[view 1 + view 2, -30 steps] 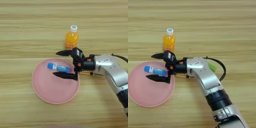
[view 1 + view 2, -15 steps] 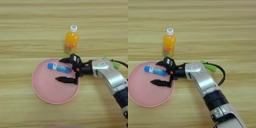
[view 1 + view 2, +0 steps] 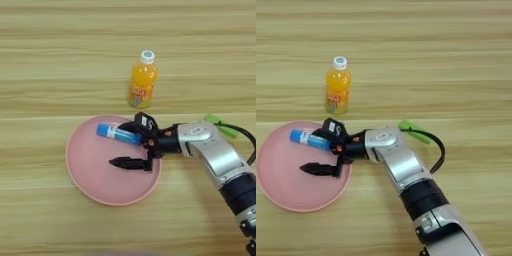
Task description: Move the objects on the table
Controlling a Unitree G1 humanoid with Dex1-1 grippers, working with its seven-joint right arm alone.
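A round, shallow pink plastic plate lies on the wide light wooden table and holds one thing: a blue stick-shaped tube with a white label, lying flat in its far half. The two-fingered black gripper on the silver forearm reaches over the plate from the right with its fingers spread apart (one by the tube, possibly touching it, the other lower over bare plate). A small orange-drink bottle with a white cap stands upright just beyond the plate's rim. A small bright green bar lies behind the arm. Bare wood stretches wide on the far side and left.
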